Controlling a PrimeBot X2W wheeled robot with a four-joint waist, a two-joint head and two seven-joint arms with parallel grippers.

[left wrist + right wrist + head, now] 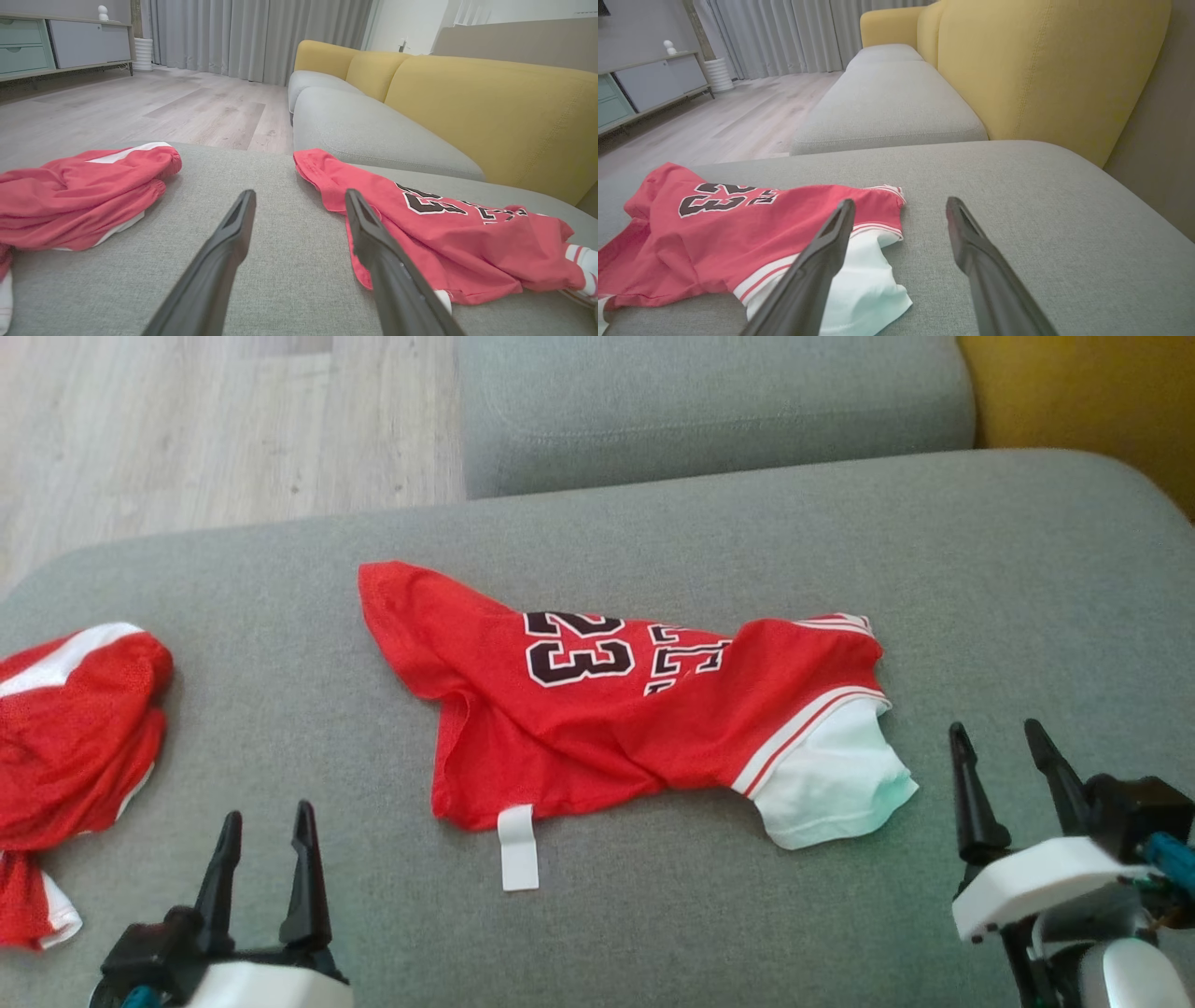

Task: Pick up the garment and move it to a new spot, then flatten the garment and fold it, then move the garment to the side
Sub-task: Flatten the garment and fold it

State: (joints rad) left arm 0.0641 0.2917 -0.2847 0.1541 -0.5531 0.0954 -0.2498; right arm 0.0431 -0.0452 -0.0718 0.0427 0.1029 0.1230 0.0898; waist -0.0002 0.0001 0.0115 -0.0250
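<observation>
A crumpled red-and-white bundle (75, 728) lies at the left end of the grey sofa seat (1027, 569); a yellow backrest (490, 112) rises beside the seat, wood floor (187, 429) beyond it

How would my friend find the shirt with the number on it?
Start at the big grey cushion by the yellow backrest. A crumpled red shirt lies in its middle. Unlike the red bundle at the left edge, it shows a black 23 and white cloth at one end.

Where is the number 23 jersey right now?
Head view: the jersey lies crumpled mid-seat on the grey sofa, ahead of the left gripper and right gripper, with another red garment to its left.
</observation>
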